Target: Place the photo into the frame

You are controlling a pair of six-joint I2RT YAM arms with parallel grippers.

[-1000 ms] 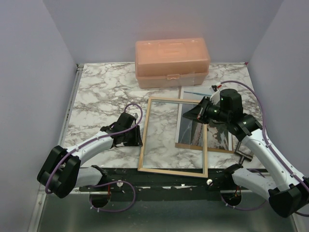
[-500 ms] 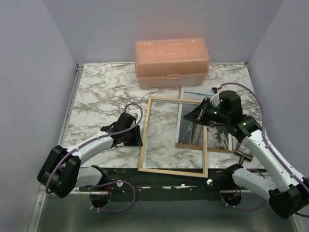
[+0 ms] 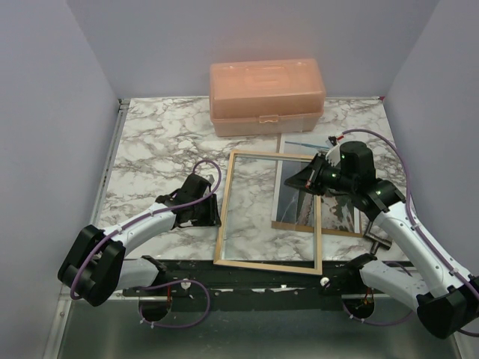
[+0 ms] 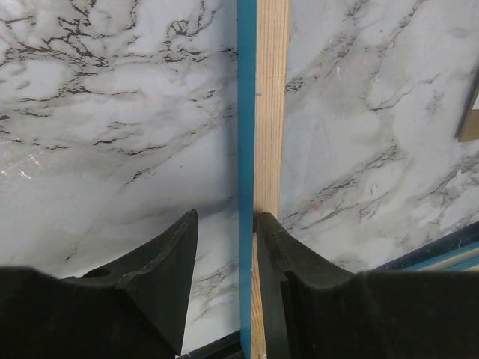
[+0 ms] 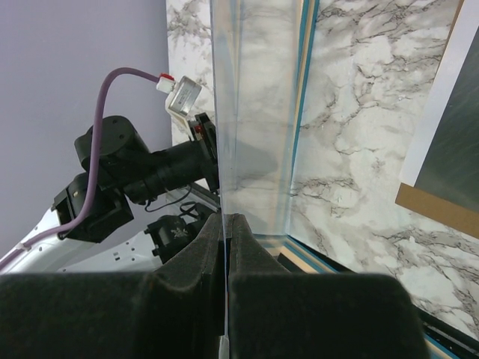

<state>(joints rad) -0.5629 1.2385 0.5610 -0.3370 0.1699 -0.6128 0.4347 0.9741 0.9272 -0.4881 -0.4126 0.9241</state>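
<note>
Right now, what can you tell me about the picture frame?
The frame is a big rectangle with a narrow rim, light wood on top, blue on its edge, and a clear pane. It rests on the marble table, partly over the photo. The left gripper is at its left rail; the right gripper pinches its pane.

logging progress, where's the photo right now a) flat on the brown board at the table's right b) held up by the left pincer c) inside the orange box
a: the photo lies flat on the brown board, its left part under the frame.
</note>
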